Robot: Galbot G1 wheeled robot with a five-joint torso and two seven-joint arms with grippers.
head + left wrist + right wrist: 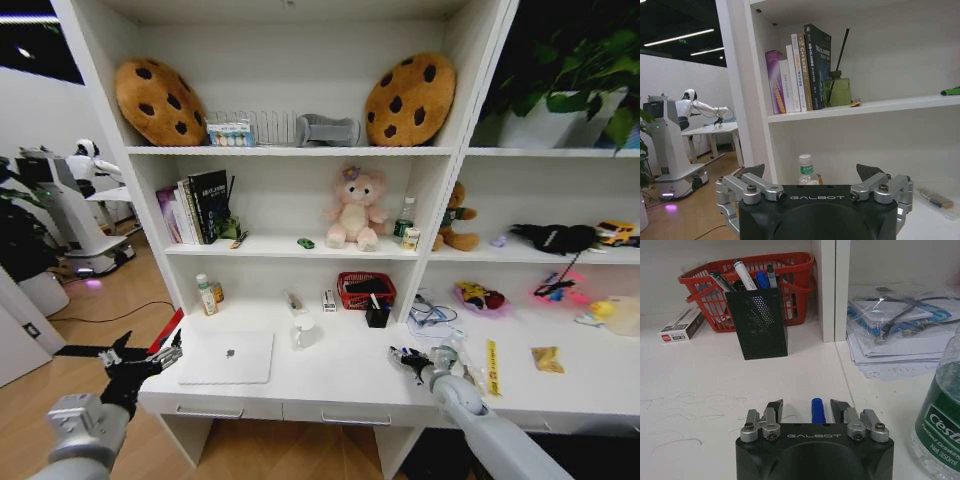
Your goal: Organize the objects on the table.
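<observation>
Now one blue pen (pixel 817 410) between right claw (pixel 813 408) fingers.

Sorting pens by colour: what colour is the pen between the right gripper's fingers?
Blue; the pen shows best in the right wrist view, between the right gripper's open fingers.

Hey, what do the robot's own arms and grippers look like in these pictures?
Both arms are smooth silver-grey tubes. The left gripper and right gripper share one build: a black housing lettered GALBOT in grey, silver metal linkages with dark screws, and black pointed fingertips. No loose cables show on either arm.
</observation>
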